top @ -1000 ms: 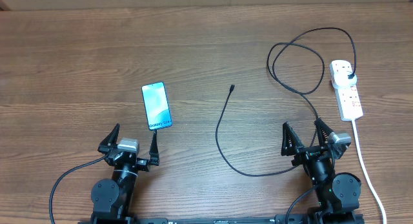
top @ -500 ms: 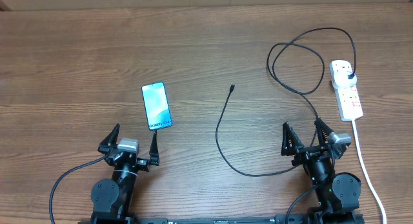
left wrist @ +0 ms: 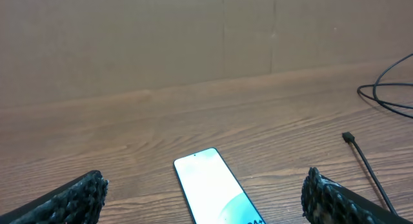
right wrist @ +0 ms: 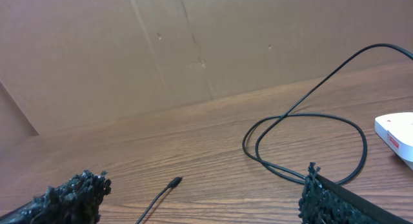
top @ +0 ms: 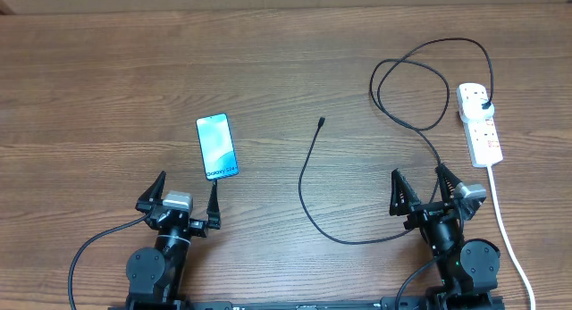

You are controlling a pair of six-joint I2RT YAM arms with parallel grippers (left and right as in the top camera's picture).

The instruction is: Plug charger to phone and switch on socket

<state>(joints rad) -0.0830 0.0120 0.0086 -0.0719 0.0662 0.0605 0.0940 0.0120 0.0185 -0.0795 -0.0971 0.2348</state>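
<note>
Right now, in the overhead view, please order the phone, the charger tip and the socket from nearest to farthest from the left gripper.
1. Phone, just ahead of the left gripper.
2. Charger tip, mid-table.
3. Socket, far right.

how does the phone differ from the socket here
The phone is dark-framed with a lit blue screen; the socket is white with red markings. The phone lies left of centre with nothing attached; the socket lies far right with the charger plug in it. Both lie flat on the table.

Wooden table (top: 107, 60): phone (top: 217, 146), charger (top: 301, 176), socket (top: 479, 124), white cord (top: 505, 222).
</note>
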